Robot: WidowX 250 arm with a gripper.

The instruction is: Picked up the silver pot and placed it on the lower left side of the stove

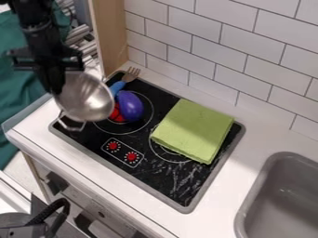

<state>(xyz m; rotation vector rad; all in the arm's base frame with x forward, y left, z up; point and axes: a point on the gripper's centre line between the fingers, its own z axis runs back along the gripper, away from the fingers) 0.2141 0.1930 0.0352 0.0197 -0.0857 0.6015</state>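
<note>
The black gripper (55, 87) was pinched on the edge of the silver pot (90, 98), so it had a hold of it. The pot was tipped, with its shiny inside showing, at the left end of the black stove (152, 179). One loop handle (72, 123) stuck out at the bottom of the pot. The black arm (38, 28) came in from the top left.

Just beside the pot, a purple toy (130, 106) lay on the stove, and a red thing (116, 115) peeked out between them. A fork (131, 74) with a blue handle lay near the back left corner. Two red knobs (113, 146) sat at the front of the stove. A folded green cloth (194, 130) lay flat on its right part.

All around the stove was the white counter (248, 135). Past it, on the right, was a gray sink (282, 195). White wall tiles (217, 51) stood behind.
</note>
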